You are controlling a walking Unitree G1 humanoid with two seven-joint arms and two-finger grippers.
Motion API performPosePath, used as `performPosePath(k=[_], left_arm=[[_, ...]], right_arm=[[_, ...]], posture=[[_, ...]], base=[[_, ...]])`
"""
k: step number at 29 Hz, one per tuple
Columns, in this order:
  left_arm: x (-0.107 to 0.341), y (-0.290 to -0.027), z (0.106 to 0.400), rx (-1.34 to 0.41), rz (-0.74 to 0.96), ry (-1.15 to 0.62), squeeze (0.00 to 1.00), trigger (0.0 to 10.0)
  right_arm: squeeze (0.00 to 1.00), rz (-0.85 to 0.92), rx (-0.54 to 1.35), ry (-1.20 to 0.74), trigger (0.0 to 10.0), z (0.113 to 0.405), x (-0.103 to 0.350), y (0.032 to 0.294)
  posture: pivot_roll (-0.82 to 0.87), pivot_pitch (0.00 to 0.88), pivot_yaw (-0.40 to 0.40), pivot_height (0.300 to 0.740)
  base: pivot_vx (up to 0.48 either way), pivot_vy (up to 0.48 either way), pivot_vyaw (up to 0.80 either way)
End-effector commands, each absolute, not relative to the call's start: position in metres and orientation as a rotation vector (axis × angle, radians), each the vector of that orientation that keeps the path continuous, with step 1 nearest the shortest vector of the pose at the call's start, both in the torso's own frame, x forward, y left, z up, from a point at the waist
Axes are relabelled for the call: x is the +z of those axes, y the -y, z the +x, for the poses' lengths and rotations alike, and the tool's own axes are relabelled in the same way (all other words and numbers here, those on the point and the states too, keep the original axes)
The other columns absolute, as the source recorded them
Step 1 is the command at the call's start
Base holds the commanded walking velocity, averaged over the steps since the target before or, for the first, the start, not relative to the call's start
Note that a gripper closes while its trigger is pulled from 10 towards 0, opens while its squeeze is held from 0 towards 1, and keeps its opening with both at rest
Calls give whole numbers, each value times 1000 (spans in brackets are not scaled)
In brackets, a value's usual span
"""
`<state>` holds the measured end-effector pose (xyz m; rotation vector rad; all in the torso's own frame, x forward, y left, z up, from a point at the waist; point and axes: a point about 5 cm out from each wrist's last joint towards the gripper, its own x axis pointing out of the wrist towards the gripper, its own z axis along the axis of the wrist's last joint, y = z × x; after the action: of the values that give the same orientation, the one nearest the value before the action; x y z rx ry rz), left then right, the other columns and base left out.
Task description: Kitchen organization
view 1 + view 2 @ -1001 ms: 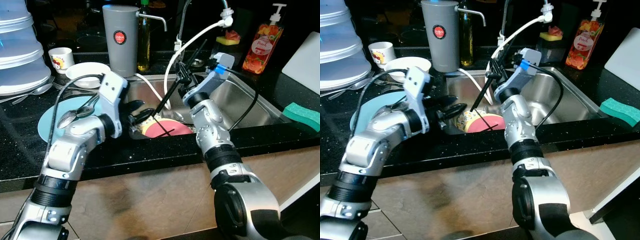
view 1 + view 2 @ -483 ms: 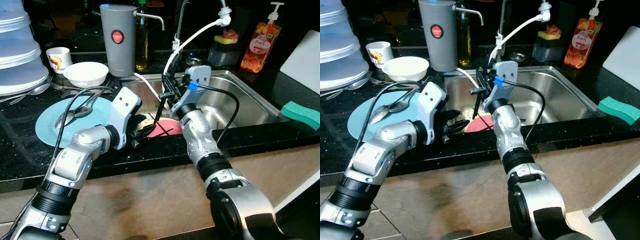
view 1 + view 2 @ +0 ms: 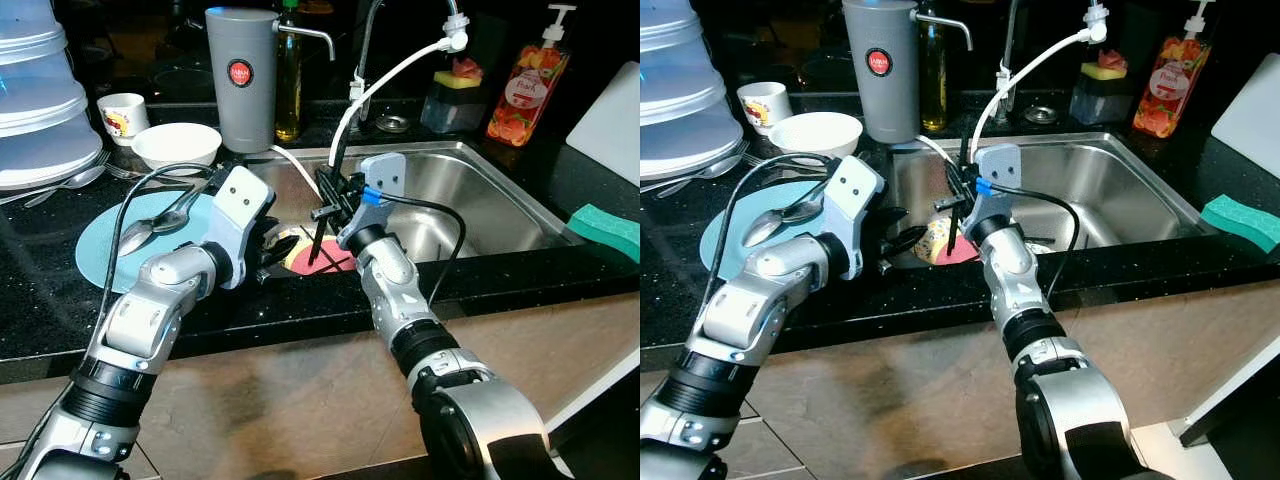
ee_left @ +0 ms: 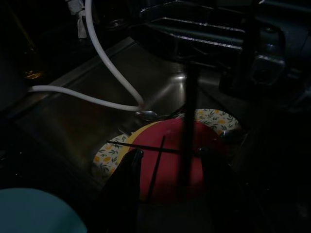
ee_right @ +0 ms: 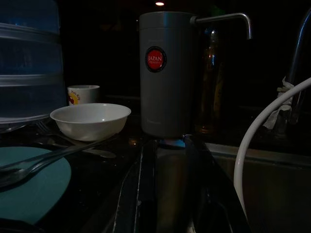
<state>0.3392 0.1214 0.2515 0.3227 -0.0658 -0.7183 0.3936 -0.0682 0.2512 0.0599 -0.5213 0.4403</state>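
A red plate with a flowered rim (image 3: 335,260) lies in the sink (image 3: 480,200), with thin black chopsticks (image 4: 146,147) crossed on it. My right gripper (image 3: 328,195) hovers over the plate's left part, shut on a long black stick (image 3: 316,240) whose lower end reaches the plate. In the right wrist view its fingers (image 5: 146,184) point toward the grey dispenser (image 5: 167,73). My left gripper (image 3: 275,245) is at the sink's left rim, open, its fingers (image 4: 130,179) above the red plate (image 4: 170,165) without touching it.
A teal plate (image 3: 105,255) carrying spoons (image 3: 160,222) lies on the black counter to the left. Behind it stand a white bowl (image 3: 175,145), a cup (image 3: 122,113) and stacked containers (image 3: 40,100). A white hose (image 3: 400,75) hangs over the sink. Soap bottle (image 3: 527,85) and green sponge (image 3: 605,228) are at right.
My right gripper has carried the stick leftward and down over the red plate. The left gripper stays by the sink's left rim. The camera view has barely shifted.
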Motion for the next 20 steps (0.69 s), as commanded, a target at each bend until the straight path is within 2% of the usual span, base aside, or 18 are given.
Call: performPosePath(k=[1,10,20], left_arm=[[249,-123,339,-713,330,61,0,10000],[257,-136,345,-621,335,84,0,10000],[271,-177,361,-325,345,96,0,10000]], right_arm=[[0,53,438,509,10000,394,249,69],[0,88,423,540,10000,396,261,73],[0,119,430,572,10000,398,277,75]], posture=[[81,108,-29,740],[80,105,-33,740],[78,103,-41,740]], base=[[0,0,0],[0,0,0],[0,0,0]])
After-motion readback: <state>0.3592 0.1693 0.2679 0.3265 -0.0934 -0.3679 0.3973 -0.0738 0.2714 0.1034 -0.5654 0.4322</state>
